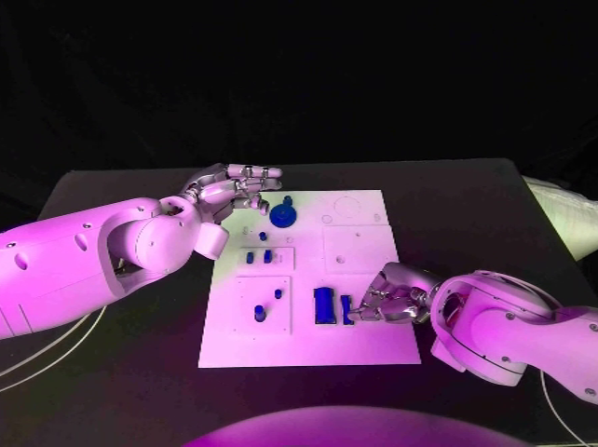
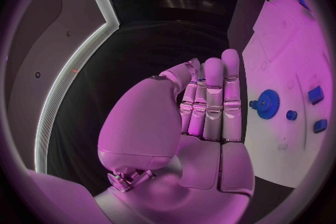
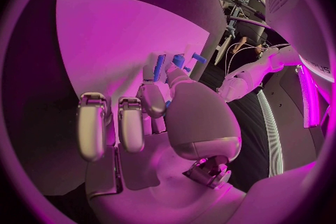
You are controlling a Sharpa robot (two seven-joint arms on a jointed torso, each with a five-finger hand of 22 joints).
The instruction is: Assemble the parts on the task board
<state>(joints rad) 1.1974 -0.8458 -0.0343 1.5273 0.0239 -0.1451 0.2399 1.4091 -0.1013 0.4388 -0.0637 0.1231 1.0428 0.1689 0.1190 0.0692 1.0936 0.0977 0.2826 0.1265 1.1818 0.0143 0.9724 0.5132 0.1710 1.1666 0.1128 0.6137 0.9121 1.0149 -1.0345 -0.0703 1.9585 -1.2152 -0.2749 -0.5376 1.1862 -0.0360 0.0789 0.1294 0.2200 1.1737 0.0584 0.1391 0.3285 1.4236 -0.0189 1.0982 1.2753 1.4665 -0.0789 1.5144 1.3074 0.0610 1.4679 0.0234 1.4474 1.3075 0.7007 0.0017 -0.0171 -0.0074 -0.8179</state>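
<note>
I have the right hand (image 1: 387, 303) at the task board (image 1: 366, 345) near its near right corner, fingertips beside a small blue part (image 1: 346, 309). My left hand (image 1: 232, 191) hangs at the board's far left corner beside the blue gear (image 1: 286, 217), fingers together, holding nothing.

The head camera looks down on the flat white task board (image 1: 329, 307); each wrist camera, close behind its own hand, shares that board.

The right hand (image 1: 390, 300) covers part of the task board (image 1: 366, 340), hiding little of a small blue part (image 1: 346, 309) at its fingertips; whether it is gripped cannot be told.
</note>
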